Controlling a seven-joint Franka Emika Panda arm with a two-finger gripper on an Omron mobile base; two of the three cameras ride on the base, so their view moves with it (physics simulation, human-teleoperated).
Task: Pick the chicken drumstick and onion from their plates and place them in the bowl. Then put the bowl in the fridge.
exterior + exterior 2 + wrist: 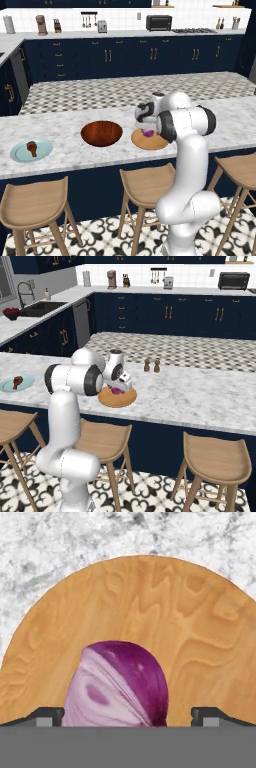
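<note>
I take the flat tan wooden plate (150,140) as my landmark on the white marbled desk (75,155). The small round purple-pink onion (116,687) sits on that plate, and in the hand view I see its paler cut face turned toward the camera's left, with the plate's wood grain spreading around it. The two dark fingertips (46,716) stand wide apart, one on either side of the onion with a clear gap only on the right, so the jaws (128,717) are released and grip nothing.

From the left base view I see the white arm bent over the plate, its hand covering most of the onion, so just a purple sliver peeks out under the wrist. To the left of the plate, close beside it, lies the wide glossy dark reddish-brown wooden bowl (101,133), hollow up. Farther left of the plate, past the bowl, is the round pale blue glazed plate (22,152) carrying the small brown roasted chicken drumstick (32,147).

The right base view hides the bowl behind the arm's shoulder, but it shows two small dark shakers (151,365) on the desk beyond the tan plate, to its right.
</note>
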